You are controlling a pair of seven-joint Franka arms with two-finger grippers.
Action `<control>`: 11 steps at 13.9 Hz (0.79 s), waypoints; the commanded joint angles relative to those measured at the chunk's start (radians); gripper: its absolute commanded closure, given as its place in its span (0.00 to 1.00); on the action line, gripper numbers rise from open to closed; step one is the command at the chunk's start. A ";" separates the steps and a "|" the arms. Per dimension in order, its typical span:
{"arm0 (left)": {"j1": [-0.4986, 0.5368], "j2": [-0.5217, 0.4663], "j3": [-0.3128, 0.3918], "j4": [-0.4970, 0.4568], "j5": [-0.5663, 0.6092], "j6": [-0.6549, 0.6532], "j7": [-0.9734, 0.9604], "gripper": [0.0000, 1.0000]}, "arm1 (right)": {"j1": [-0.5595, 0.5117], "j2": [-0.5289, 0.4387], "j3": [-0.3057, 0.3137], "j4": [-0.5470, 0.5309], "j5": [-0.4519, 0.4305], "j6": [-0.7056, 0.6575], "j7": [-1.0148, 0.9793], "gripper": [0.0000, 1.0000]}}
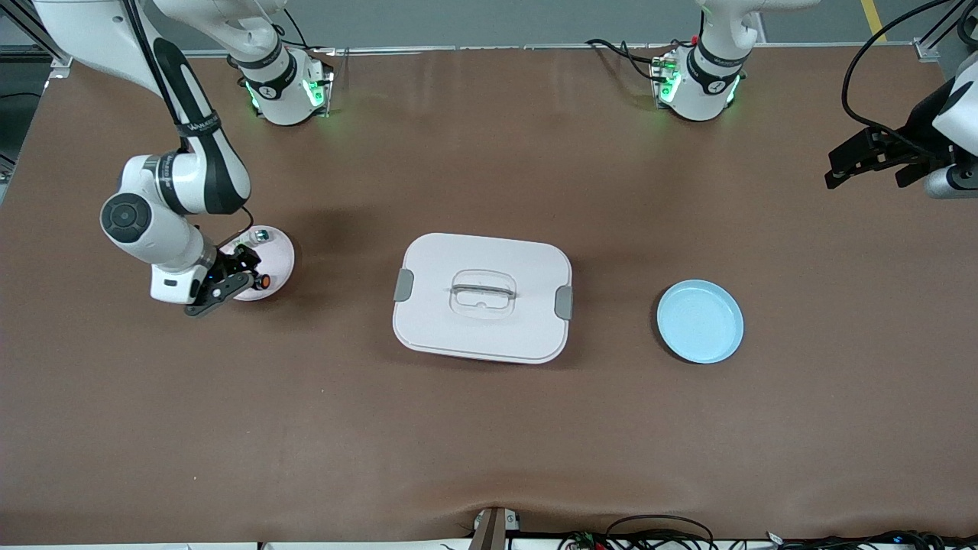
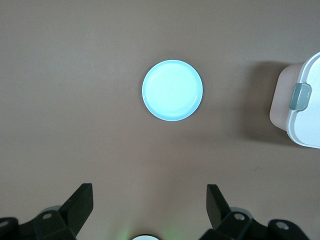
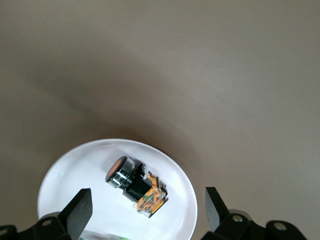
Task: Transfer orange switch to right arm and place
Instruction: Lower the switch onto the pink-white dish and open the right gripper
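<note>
The orange switch [image 3: 136, 185] lies on its side on a small white plate [image 3: 70, 185], with its orange cap, black body and orange-marked end all showing. In the front view the switch [image 1: 263, 281] sits at the plate's [image 1: 279, 256] nearer edge, at the right arm's end of the table. My right gripper [image 1: 237, 276] hangs open just over the plate, one finger on each side of the switch [image 3: 147, 212], and does not touch it. My left gripper [image 1: 837, 169] is open and empty, held high at the left arm's end of the table [image 2: 150, 205].
A small clear-green and silver component [image 1: 261, 235] lies on the same white plate, farther from the front camera. A white lidded container [image 1: 483, 298] stands mid-table and shows in the left wrist view [image 2: 300, 107]. An empty light-blue plate [image 1: 700, 321] lies toward the left arm's end [image 2: 172, 90].
</note>
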State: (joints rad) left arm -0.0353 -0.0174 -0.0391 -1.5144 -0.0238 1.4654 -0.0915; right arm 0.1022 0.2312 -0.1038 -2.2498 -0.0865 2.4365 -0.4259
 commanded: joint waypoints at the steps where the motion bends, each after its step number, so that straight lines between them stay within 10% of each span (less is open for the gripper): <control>1: 0.002 0.011 -0.001 0.025 0.015 -0.007 0.018 0.00 | -0.009 -0.091 0.006 -0.007 -0.029 -0.056 0.305 0.00; 11: 0.003 0.011 -0.001 0.025 0.015 -0.007 0.018 0.00 | 0.004 -0.144 0.007 0.271 -0.013 -0.427 0.446 0.00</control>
State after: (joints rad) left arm -0.0343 -0.0172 -0.0384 -1.5138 -0.0238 1.4654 -0.0915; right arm 0.1027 0.0954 -0.1016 -2.0067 -0.0976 2.0492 -0.0051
